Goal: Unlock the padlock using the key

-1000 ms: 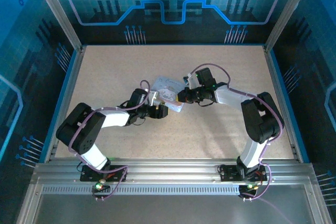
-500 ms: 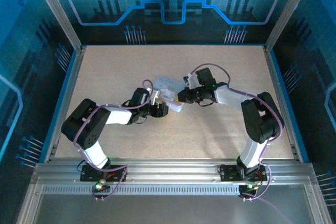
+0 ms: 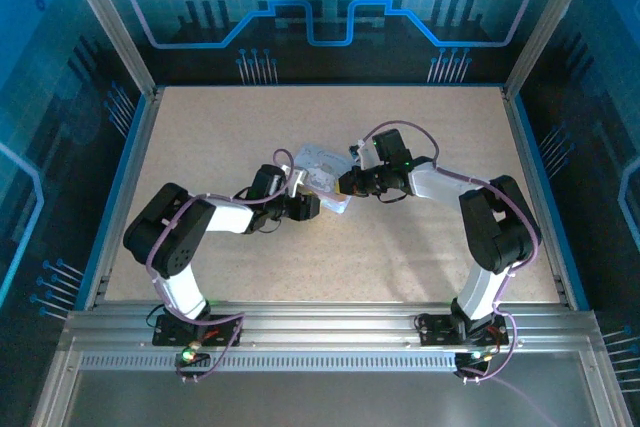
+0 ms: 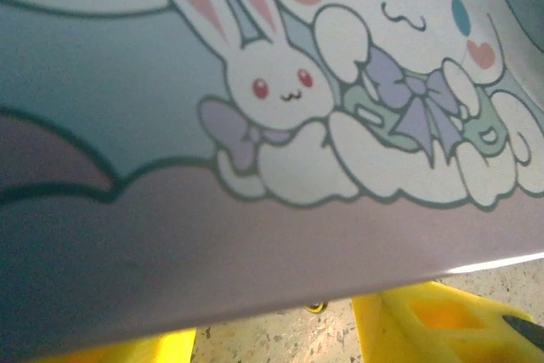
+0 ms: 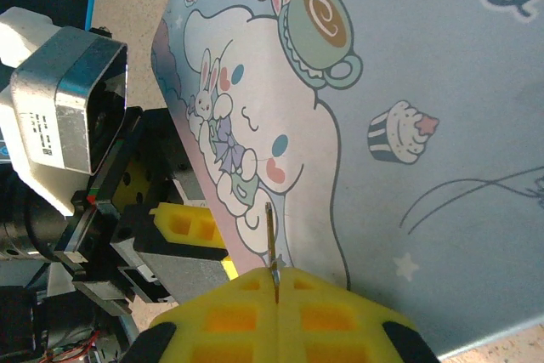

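While the right gripper [image 5: 277, 285] pinches the key [image 5: 270, 235] (tip toward 12 o'clock), the left gripper is half open.

Top external: high behind the arm bases, looking down and forward across the whole table [image 3: 200, 127].
Left wrist: very close to the tin [image 4: 255, 167], its lid slanting across a soft-focus frame.
Right wrist: close, looking past the right gripper [image 5: 276, 282] at the lid and the left wrist camera [image 5: 72, 104].
Shared: the tin's cartoon lid appears in all three views.
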You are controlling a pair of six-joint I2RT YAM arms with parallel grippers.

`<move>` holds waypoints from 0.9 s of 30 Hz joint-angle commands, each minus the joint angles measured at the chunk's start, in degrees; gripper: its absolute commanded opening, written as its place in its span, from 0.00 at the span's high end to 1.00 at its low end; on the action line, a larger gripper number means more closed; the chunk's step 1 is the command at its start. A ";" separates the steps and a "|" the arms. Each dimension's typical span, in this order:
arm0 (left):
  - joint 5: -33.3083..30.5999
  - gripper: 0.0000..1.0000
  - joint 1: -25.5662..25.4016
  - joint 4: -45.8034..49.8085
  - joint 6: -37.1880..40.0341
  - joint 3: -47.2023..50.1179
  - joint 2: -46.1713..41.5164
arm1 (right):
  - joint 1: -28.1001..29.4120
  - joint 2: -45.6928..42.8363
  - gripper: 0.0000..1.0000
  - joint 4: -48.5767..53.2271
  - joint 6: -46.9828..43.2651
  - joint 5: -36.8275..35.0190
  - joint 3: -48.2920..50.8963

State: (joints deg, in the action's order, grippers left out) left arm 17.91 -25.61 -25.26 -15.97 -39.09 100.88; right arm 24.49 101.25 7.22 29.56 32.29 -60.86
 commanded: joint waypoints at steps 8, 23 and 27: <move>4.50 0.50 -0.74 -2.87 -2.33 -0.17 1.25 | 0.73 0.82 0.99 2.81 -0.73 -2.05 0.34; 3.14 0.53 -1.77 -2.36 -2.48 -0.68 1.07 | 0.73 1.00 0.99 2.63 -0.63 -1.88 0.17; 2.44 0.52 -1.99 -2.12 -2.40 -0.46 1.14 | 0.72 1.00 0.99 2.64 -0.65 -1.84 0.13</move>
State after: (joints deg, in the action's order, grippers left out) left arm 19.59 -27.00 -26.46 -18.11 -39.09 101.25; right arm 24.49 101.25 7.18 29.58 32.32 -60.86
